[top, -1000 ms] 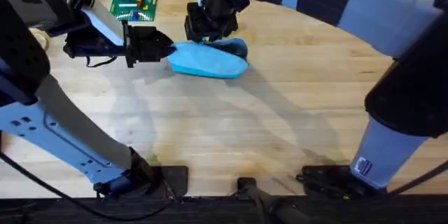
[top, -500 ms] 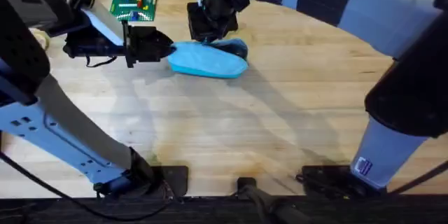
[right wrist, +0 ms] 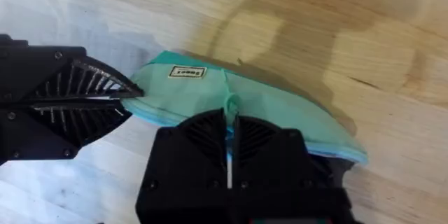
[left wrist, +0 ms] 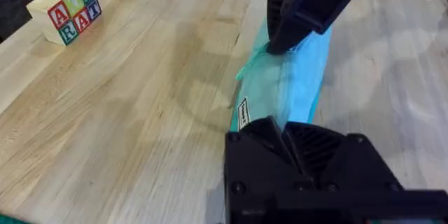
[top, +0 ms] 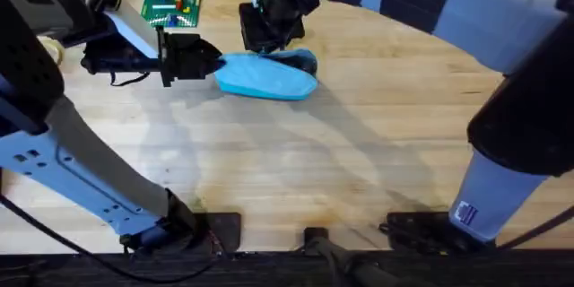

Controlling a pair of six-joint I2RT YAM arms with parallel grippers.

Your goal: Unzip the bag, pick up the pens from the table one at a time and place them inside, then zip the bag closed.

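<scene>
The light blue bag is held up above the table toward the far side. My left gripper is shut on the bag's left end, pinching the fabric beside a small white label. From the far side, my right gripper comes down on the bag's top seam. In the right wrist view its fingers are shut on the raised zipper ridge of the bag. The left wrist view has the bag running away from my left gripper to the right gripper. The pens are out of view.
A green board with small coloured pieces lies at the far left of the table. Lettered wooden blocks stand off to one side of the bag. Bare wood stretches from the bag to the near edge, where both arm bases sit.
The right gripper has closed on top of the bag. The bag and the left gripper have stayed put.
</scene>
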